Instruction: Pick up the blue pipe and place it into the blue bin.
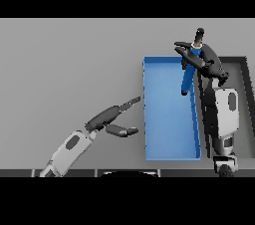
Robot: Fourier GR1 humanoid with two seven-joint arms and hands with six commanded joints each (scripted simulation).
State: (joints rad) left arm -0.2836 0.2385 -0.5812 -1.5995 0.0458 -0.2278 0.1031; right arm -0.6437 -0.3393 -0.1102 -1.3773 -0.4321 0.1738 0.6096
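Note:
A blue pipe [189, 74] hangs nearly upright over the far right part of the blue bin [148, 119], its lower end above the bin floor. My right hand [206, 62] is shut on the pipe's upper end, fingers curled round it near the bin's far right corner. My left hand [107, 118] is open, left of the bin, fingers straight and pointing toward the bin's left wall, thumb spread below them, holding nothing.
A dark-rimmed grey tray [244, 84] lies right of the bin, partly covered by my right arm. The grey table [64, 69] stretches to the left and far side of the bin.

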